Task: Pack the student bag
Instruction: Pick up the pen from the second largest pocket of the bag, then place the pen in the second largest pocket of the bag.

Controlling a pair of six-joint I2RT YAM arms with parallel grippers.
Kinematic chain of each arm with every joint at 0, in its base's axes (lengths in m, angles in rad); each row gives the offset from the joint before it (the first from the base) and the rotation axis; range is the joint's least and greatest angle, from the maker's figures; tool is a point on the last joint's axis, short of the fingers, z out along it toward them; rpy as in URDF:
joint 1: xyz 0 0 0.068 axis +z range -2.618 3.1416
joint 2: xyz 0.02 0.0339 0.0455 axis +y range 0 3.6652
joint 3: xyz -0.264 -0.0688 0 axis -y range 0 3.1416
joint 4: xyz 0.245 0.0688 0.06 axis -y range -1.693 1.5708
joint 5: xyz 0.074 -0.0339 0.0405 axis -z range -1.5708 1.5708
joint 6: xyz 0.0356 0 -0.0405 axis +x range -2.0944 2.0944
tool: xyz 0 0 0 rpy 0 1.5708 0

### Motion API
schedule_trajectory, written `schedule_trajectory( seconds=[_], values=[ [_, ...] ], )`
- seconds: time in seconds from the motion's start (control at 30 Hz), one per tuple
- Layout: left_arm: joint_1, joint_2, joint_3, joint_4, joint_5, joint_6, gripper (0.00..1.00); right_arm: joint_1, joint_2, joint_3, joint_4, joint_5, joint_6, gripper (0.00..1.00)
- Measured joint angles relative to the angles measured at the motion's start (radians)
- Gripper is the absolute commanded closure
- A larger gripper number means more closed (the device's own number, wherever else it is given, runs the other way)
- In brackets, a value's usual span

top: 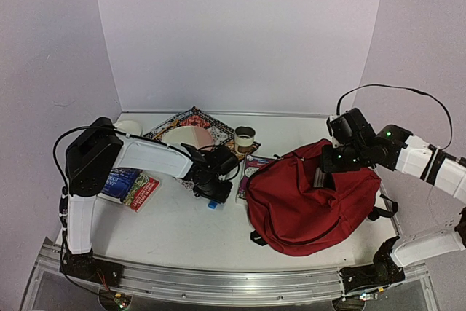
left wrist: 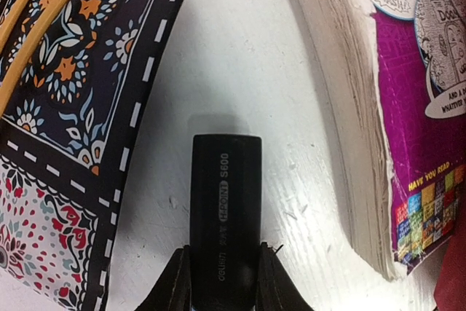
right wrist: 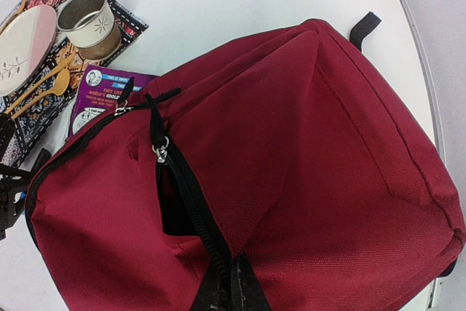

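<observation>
The student bag (top: pixel 313 205) is a dark-red backpack lying at the right of the table; its black zipper (right wrist: pixel 171 172) is partly open. My right gripper (top: pixel 320 177) is on top of the bag, shut on the zipper edge, and in the right wrist view (right wrist: pixel 234 285) it lifts the fabric into a fold. My left gripper (top: pixel 212 189) is left of the bag, low over the table. In the left wrist view this gripper (left wrist: pixel 224 256) is shut on a flat black highlighter (left wrist: pixel 226 180) printed "H-POINT S600".
A purple book (top: pixel 255 169) lies against the bag's left side. A patterned mat (top: pixel 193 120) at the back holds a pale plate (top: pixel 187 136), wooden cutlery (right wrist: pixel 40 85) and a tin cup (top: pixel 245 137). Two books (top: pixel 131 186) lie at the left.
</observation>
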Motion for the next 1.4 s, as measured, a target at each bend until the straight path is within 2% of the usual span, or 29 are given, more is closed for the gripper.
schedule_trajectory(
  seconds=[0.2, 0.4, 0.77, 1.2, 1.4],
  values=[
    [-0.003, -0.065, -0.07, -0.008, 0.04, -0.031, 1.0, -0.002, 0.0, 0.0, 0.0, -0.026, -0.003, 1.0],
    [-0.007, -0.196, -0.111, -0.038, 0.07, -0.075, 1.0, -0.004, -0.004, 0.003, 0.003, -0.075, -0.003, 1.0],
    [-0.007, -0.412, -0.175, 0.035, 0.169, -0.152, 1.0, 0.026, -0.023, 0.035, 0.02, -0.205, 0.038, 1.0],
    [-0.007, -0.453, -0.217, 0.217, 0.41, -0.239, 1.0, 0.195, 0.076, 0.155, 0.066, -0.207, 0.108, 1.0],
    [-0.014, -0.458, -0.22, 0.293, 0.507, -0.274, 1.0, 0.233, 0.132, 0.171, 0.085, -0.193, 0.133, 1.0]
  ],
)
